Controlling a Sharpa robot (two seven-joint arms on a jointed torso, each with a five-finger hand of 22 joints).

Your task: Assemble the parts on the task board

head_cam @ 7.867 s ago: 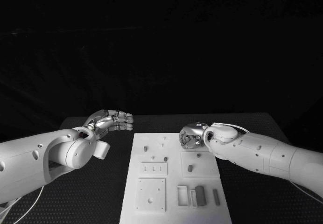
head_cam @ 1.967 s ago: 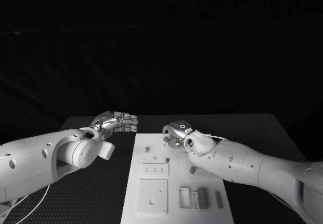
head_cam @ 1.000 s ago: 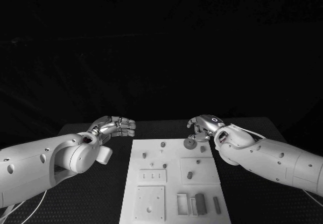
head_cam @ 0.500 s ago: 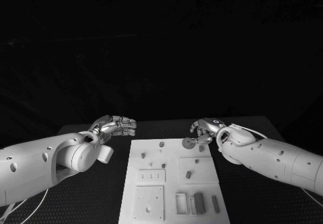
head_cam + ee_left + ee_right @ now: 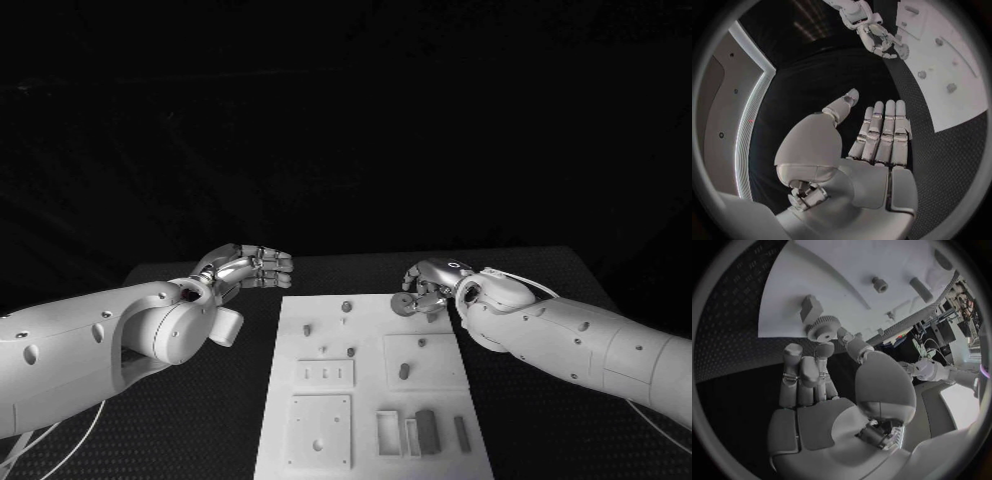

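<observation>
A black table (image 5: 173, 275) with a finely dotted, textured top lies under everything, its far edge meeting a plain dark backdrop (image 5: 346, 120) that rises behind it.

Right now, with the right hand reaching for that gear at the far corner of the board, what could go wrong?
1. The right hand is reaching for the gear with its fingertips at the rim, so it may slip or tilt as they close.
2. The gear rests near the task board's far right corner, so if dropped it could roll onto the black table.
3. A small part sits close beside the gear and might get knocked.
</observation>
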